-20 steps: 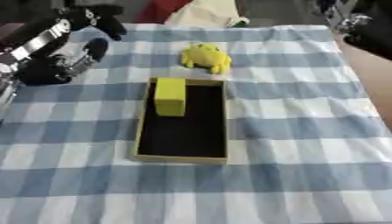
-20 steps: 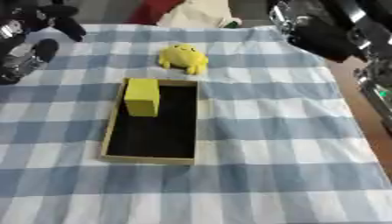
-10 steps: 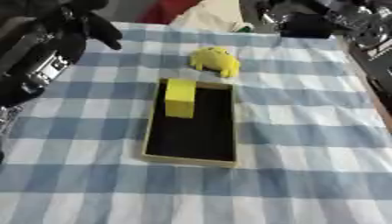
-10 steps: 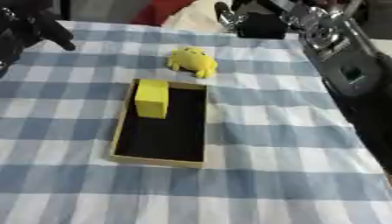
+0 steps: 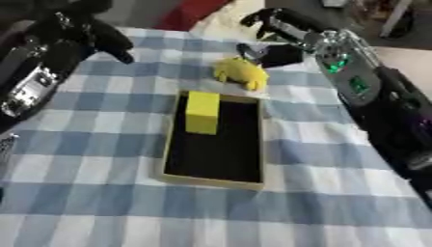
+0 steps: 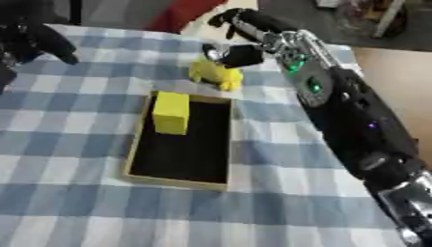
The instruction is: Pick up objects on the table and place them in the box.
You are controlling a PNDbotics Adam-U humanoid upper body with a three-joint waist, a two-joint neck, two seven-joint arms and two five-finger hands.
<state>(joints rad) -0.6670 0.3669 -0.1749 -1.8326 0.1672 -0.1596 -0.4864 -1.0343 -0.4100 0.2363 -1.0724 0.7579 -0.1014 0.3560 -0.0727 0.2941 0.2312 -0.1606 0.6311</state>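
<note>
In the left eye view, the box sits mid-frame on the checked cloth, with a yellow block already lying in its upper end. The toy, a lumpy yellow thing, lies on the cloth just above the box's upper rim. The right hand reaches in from the upper right and hovers at the toy's upper right edge; whether it touches cannot be told. The left hand shows at upper left, well apart from the toy. In the right eye view, the right hand's fingers look bent and apart, holding nothing. To do this well, it should probably settle lower over the toy, close around its body, then lift clear of the rim before moving over the bare lower part of the box.
</note>
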